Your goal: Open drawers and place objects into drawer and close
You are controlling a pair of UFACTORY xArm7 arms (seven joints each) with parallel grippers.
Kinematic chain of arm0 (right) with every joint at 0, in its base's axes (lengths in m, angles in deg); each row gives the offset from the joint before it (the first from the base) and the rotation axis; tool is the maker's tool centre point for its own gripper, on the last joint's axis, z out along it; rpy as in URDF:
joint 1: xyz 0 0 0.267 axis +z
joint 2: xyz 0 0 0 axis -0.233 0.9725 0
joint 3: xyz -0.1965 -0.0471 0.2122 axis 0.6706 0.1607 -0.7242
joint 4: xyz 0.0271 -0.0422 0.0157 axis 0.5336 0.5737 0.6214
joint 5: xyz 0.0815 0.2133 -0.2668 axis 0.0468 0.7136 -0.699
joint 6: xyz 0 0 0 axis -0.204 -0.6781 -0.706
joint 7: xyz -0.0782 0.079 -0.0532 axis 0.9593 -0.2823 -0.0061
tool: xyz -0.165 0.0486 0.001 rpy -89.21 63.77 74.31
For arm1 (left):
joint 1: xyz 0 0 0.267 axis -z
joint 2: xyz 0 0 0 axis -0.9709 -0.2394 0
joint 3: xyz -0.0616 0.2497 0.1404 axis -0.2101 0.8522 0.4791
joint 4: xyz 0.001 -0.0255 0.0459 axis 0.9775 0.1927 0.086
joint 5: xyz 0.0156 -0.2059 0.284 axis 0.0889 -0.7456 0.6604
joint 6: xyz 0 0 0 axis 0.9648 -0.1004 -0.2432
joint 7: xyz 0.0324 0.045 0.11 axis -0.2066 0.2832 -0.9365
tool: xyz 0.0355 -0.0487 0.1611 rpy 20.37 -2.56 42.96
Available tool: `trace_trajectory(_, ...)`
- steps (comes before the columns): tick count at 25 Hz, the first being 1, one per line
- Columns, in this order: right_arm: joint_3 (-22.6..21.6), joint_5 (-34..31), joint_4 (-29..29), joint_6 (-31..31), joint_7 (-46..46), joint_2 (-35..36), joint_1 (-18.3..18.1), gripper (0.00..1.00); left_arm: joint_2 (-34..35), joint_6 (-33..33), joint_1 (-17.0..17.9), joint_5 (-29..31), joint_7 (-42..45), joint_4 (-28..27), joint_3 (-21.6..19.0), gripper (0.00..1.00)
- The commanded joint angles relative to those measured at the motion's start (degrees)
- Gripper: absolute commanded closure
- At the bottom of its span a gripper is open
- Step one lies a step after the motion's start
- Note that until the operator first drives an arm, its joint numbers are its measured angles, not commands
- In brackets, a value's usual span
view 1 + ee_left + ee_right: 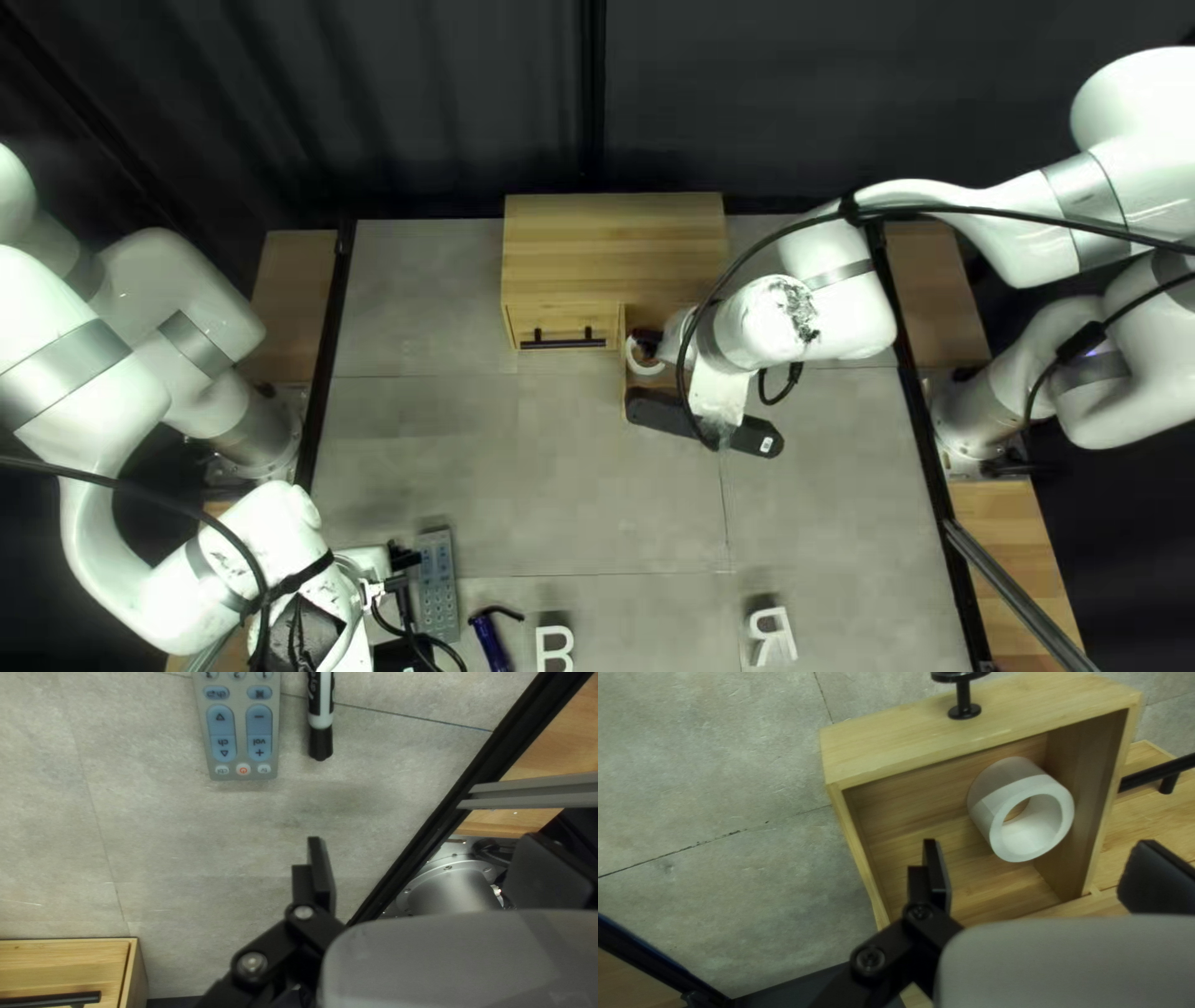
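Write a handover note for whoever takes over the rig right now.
Left gripper: open, holding nothing, near the remote and marker, both on the table.
Right gripper: open, above the cabinet's pulled-out drawer.
Done: that drawer is open, with the white tape roll inside.
Left: back the right gripper away, then close the drawer. The other drawer is shut; whether the remote or marker also goes in, I can't tell.

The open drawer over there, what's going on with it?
My right gripper is open above the pulled-out drawer, with a white roll lying inside. My left gripper is open too, holding nothing, near a remote and a marker on the table. The drawer is not yet closed.
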Motion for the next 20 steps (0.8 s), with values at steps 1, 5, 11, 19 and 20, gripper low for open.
trace_trajectory(1, -0.39, 1.07, 0.02, -0.82, -0.83, -0.38, 0.4, 0.0, 0.0, 0.0, 0.0, 0.0, 0.0, 0.0, 0.0, 0.0)
trace_trajectory(5, -2.45, 2.51, 0.49, -2.26, -4.17, -0.96, 2.22, 0.0, 0.0, 0.0, 0.0, 0.0, 0.0, 0.0, 0.0, 0.0)
trace_trajectory(11, -7.41, 4.58, -0.12, -4.58, -12.1, 0.17, 6.52, 0.0, 0.0, 0.0, 0.0, 0.0, 0.0, 0.0, 0.0, 0.0)
trace_trajectory(19, -14.31, 5.91, -3.09, -6.36, -23.91, 5.65, 13.0, 0.0, 0.0, 0.0, 0.0, 0.0, 0.0, 0.0, 0.0, 0.0)
trace_trajectory(20, -15.52, 6.09, -3.37, -6.07, -26.08, 6.61, 14.28, 0.0, 0.0, 0.0, 0.0, 0.0, 0.0, 0.0, 0.0, 0.0)
